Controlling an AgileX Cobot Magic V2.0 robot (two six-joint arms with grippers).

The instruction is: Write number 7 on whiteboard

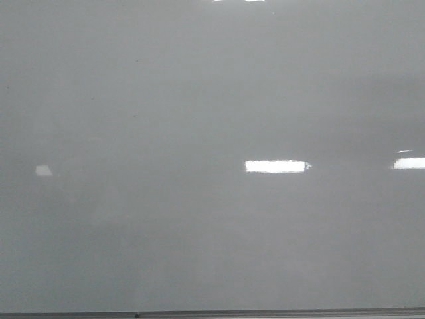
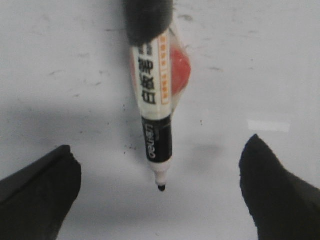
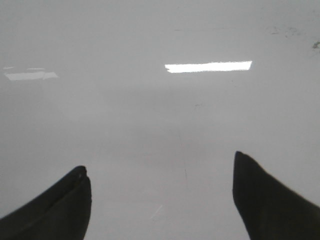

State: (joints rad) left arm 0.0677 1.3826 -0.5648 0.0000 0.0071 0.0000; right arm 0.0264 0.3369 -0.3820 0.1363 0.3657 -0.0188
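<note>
The whiteboard (image 1: 199, 219) fills the front view, glossy pale grey, with no marker line on it; the number 7 shows in no view. Neither arm shows in the front view. In the left wrist view, my left gripper (image 2: 160, 145) is open, its black fingers (image 2: 40, 185) wide apart. A black-and-white marker (image 2: 156, 120) hangs from a dark holder above them, not held by the fingers. Its uncapped black tip (image 2: 161, 188) points at the board (image 2: 60, 75); I cannot tell if it touches. My right gripper (image 3: 160, 161) is open and empty over the board (image 3: 150, 115).
A thin grey metal edge strip (image 1: 212, 314) runs along the board's near edge. Bright rectangular light reflections (image 1: 275, 166) lie on the board. Small dark specks and faint smudges (image 2: 130, 147) mark the surface near the marker.
</note>
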